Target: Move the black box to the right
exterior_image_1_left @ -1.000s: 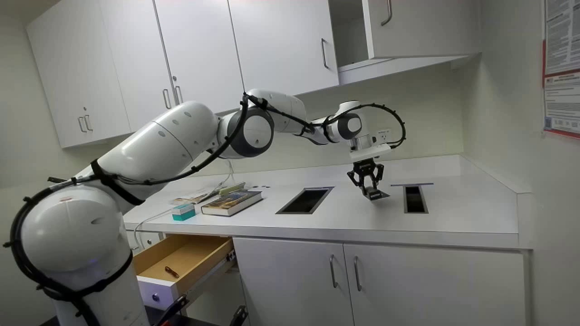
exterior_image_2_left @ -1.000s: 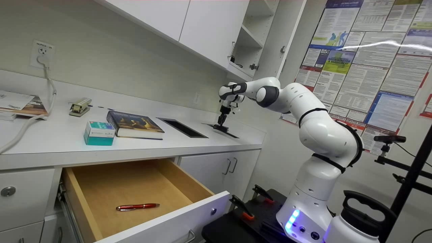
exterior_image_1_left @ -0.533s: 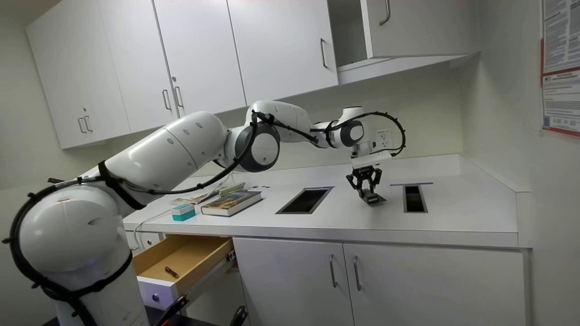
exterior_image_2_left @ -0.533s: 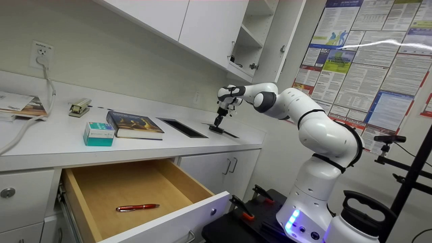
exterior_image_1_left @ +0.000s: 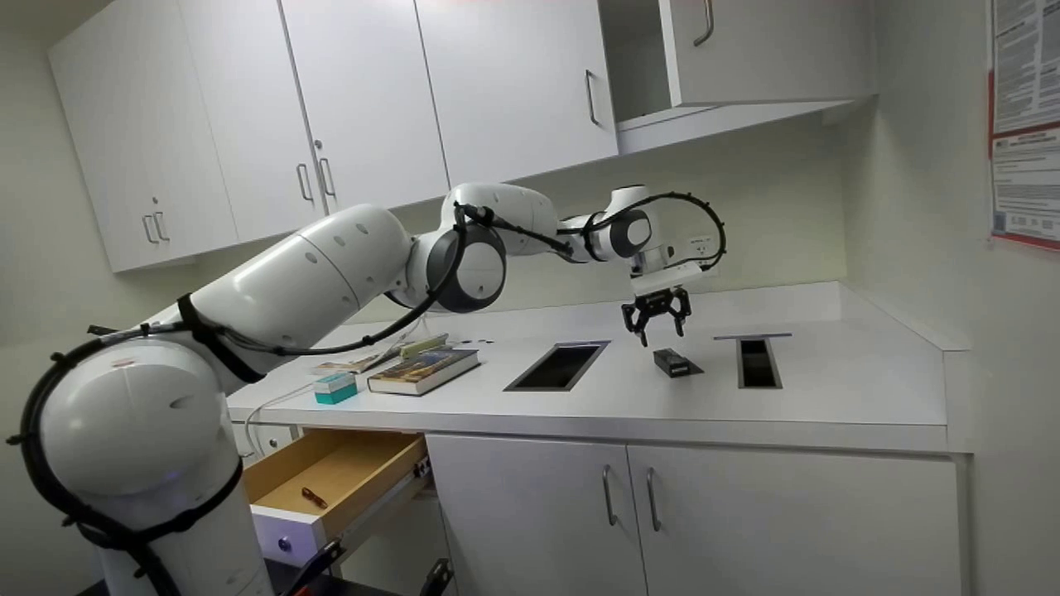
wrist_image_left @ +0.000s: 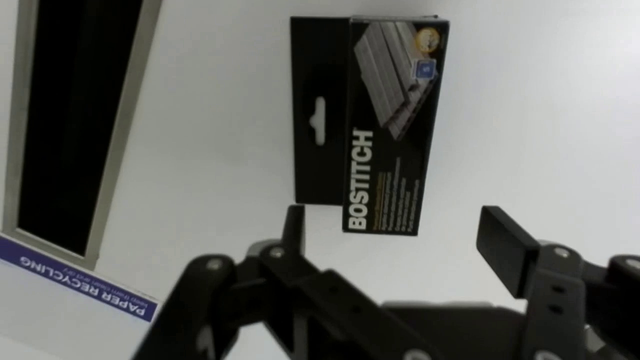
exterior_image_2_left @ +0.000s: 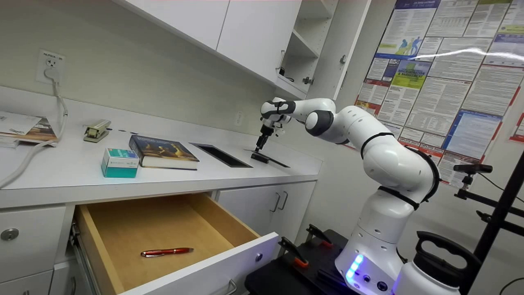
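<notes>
Exterior view | pincer spread apart | black box between 2 framed slots | book, teal-white carton well away

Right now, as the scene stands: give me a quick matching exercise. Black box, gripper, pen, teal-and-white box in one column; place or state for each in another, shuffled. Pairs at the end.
1. black box
2. gripper
3. red pen
4. teal-and-white box

A. inside the pulled-out drawer
B. between the two dark openings
C. beside the book
D. open, holding nothing

Pairs: 1-B, 2-D, 3-A, 4-C
</notes>
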You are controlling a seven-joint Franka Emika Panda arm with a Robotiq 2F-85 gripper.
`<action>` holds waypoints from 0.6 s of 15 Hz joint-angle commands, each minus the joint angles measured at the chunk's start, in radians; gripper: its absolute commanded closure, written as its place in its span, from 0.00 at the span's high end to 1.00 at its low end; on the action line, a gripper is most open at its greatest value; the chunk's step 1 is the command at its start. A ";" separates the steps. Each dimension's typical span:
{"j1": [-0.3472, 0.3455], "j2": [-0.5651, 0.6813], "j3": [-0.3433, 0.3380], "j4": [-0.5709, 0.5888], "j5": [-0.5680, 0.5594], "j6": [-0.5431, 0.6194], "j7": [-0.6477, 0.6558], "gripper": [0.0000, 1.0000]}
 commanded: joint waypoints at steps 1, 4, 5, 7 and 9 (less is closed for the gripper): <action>0.021 -0.042 -0.020 -0.026 -0.015 -0.029 0.057 1.00; 0.035 -0.061 -0.015 -0.055 -0.008 -0.013 0.110 1.00; 0.041 -0.067 -0.017 -0.064 -0.008 -0.002 0.139 1.00; 0.057 -0.087 -0.021 -0.088 -0.011 0.013 0.199 1.00; 0.079 -0.117 -0.034 -0.121 -0.016 0.025 0.297 1.00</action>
